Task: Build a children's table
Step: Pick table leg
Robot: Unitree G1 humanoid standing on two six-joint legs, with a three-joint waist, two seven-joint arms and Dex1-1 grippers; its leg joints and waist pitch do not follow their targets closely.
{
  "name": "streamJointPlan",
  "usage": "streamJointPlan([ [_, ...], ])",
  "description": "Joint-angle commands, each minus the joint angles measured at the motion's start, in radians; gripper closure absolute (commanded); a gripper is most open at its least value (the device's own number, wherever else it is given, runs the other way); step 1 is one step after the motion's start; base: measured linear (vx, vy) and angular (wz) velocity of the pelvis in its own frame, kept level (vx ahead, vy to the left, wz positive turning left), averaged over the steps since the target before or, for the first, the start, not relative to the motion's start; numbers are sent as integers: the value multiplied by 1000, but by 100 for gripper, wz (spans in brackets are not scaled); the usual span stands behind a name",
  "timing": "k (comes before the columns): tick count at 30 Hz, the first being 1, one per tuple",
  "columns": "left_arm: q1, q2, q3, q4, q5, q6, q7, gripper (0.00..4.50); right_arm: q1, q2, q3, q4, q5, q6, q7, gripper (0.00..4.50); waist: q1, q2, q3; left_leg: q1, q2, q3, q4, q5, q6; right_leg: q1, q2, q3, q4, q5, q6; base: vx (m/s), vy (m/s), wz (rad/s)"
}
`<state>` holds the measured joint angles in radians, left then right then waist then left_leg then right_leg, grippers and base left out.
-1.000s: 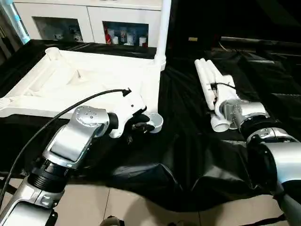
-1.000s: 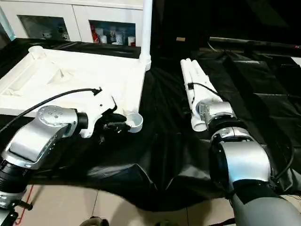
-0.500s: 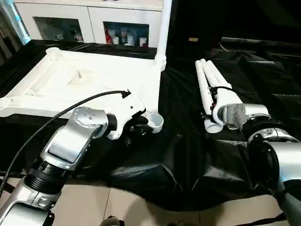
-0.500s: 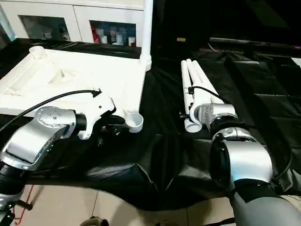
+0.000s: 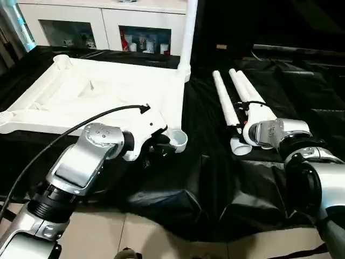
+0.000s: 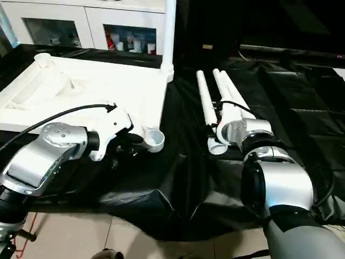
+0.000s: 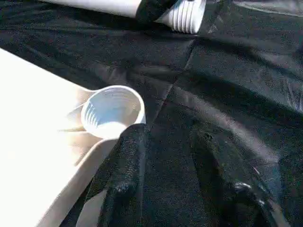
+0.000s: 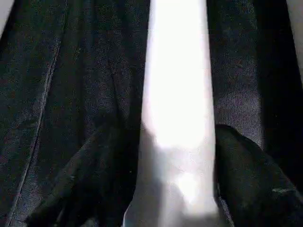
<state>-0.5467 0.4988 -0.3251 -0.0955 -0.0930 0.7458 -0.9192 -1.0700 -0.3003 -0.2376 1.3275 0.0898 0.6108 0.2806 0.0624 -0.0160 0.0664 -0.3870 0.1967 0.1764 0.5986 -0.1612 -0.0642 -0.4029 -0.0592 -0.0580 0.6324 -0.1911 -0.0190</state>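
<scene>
The white tabletop (image 5: 102,91) lies upside down on black cloth, with one leg (image 5: 187,32) standing upright in its far right corner socket. My left gripper (image 7: 168,135) is open beside the near right corner socket (image 7: 112,111); only cloth lies between its fingers. My right gripper (image 8: 175,137) is shut on a loose white leg (image 5: 225,105) near its ribbed end (image 5: 240,145), one finger on each side of the tube. This leg lies at an angle apart from two more legs (image 5: 245,89) lying side by side on the cloth.
A white glass-door cabinet (image 5: 108,24) stands behind the tabletop. The black cloth (image 5: 215,183) hangs in folds over the front edge above the tiled floor (image 5: 161,243). A black cable (image 5: 70,129) runs over my left forearm.
The right gripper's fingers have narrowed onto the leg, and the leg's far end has swung left, away from the other two. The left arm has stayed in place.
</scene>
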Motion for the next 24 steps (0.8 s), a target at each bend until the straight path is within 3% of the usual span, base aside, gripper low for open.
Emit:
streamJointPlan([
  [1,-1,6,-10,-19,-4,-1,-6,277,34,-3,-5,21,9,25,-7,175,5,4,-77,18,25,-4,-58,-187,-31,51,-71,41,-67,-144,-229,0,0,0],
  [10,-33,-55,48,76,30,-67,123,277,40,6,-43,1,40,-15,36,251,4,6,-79,18,24,-5,-57,-197,-33,52,-70,41,-70,-147,-224,0,0,0],
  [13,-41,-77,63,100,28,-76,152,277,44,14,-62,-9,60,-26,51,255,3,7,-80,16,24,-6,-56,-191,-28,54,-71,41,-68,-135,-226,0,0,0],
  [16,-49,-105,85,124,21,-79,191,277,50,24,-83,-22,86,-37,72,257,4,17,-82,18,25,-7,-55,-189,-23,54,-69,40,-66,-102,-240,0,0,0],
  [17,-49,-105,85,124,21,-79,191,277,50,24,-83,-22,86,-37,72,257,3,14,-82,19,25,-6,-55,-192,-21,54,-69,40,-68,-98,-242,0,0,0],
  [18,-63,-143,119,159,17,-97,250,250,57,32,-115,-40,124,-63,96,257,4,19,-83,18,26,-8,-56,-189,-19,55,-68,39,-66,-86,-249,0,0,0],
  [20,-71,-162,135,177,15,-108,276,243,61,36,-130,-51,142,-78,108,257,5,18,-84,18,25,-7,-54,-194,-15,58,-71,39,-68,-79,-253,0,0,0],
  [22,-85,-201,169,207,-7,-104,305,222,79,49,-164,-98,189,-142,182,257,7,16,-83,18,25,-6,-53,-192,-3,58,-72,39,-68,-71,-260,0,0,0],
  [24,-92,-229,182,223,-15,-122,326,209,134,65,-174,-185,216,-277,271,257,14,10,-88,14,29,-5,-51,-162,20,61,-77,39,-64,-35,-258,0,0,0],
])
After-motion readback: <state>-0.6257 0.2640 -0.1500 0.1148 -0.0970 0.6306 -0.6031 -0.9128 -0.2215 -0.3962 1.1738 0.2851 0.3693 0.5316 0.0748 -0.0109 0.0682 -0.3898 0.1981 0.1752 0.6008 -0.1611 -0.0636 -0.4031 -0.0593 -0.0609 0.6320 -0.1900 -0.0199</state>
